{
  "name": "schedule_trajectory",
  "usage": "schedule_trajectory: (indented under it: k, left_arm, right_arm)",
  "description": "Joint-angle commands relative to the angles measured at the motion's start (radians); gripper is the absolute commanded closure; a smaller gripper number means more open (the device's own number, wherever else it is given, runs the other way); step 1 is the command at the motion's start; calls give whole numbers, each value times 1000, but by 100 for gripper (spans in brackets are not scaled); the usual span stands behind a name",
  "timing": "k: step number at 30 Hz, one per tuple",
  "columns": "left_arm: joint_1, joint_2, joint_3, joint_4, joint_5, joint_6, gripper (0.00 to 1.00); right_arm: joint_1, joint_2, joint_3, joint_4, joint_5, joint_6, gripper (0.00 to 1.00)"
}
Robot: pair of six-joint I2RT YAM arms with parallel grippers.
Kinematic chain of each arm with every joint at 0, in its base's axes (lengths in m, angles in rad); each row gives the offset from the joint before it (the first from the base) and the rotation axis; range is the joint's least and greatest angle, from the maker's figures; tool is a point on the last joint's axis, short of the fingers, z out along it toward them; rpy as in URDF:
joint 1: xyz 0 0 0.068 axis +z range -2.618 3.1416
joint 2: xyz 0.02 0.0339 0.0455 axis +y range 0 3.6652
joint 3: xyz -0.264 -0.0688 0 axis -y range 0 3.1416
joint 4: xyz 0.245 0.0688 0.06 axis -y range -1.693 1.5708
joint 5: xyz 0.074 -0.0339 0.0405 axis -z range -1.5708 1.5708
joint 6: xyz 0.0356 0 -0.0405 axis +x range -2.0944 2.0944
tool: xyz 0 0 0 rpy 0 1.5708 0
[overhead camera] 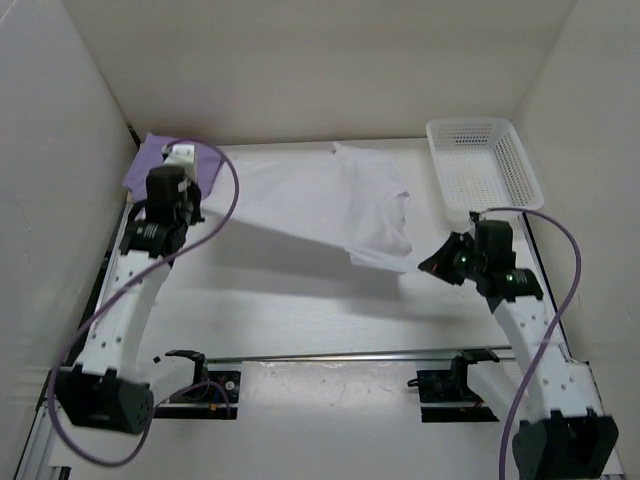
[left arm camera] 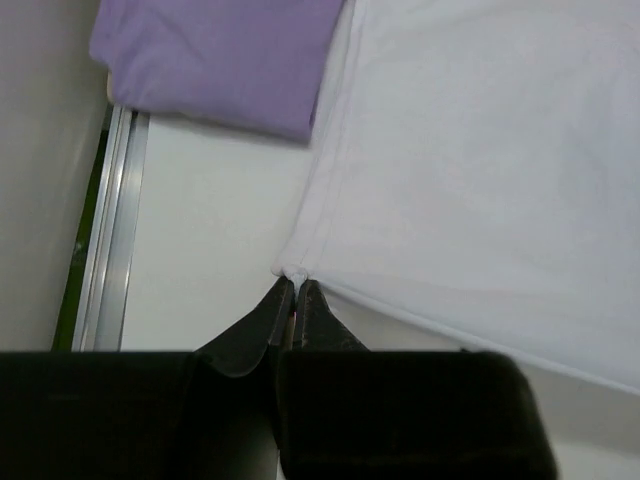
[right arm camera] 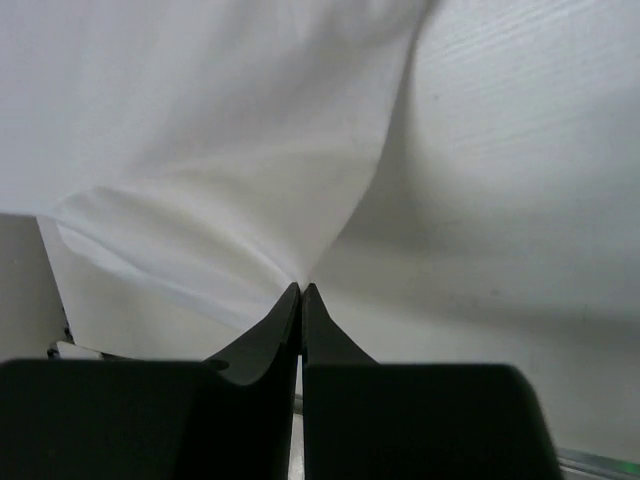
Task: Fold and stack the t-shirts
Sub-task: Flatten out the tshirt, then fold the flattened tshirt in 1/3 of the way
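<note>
Top external: left gripper (overhead camera: 197, 205), right gripper (overhead camera: 422, 266) pinched shut on white shirt (overhead camera: 320, 200).

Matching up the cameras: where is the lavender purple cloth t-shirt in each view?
Top external: the lavender purple cloth t-shirt is in the far left corner of the table.
Left wrist: upper left.
Right wrist: not in it.
Shared landmark: the white cloth t-shirt, seen in all three views.

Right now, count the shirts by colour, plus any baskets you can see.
white t-shirt: 1
purple t-shirt: 1
white basket: 1
Total: 3
</note>
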Motion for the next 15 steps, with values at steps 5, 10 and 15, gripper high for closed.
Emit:
schedule_trajectory:
  k: [5,10,15]
  left_arm:
    - [12,-250,-422,-109,-5,0,90]
    - [12,-290,-522,-132,4,0,90]
    - [21,-266,-525,-132,13,0,90]
  right_arm:
    - [5,-247,-247,-136,-2,77,100]
    - [5,-247,-287,-162,-11,77,100]
    - [5,-148,-250,-162,-2,54,100]
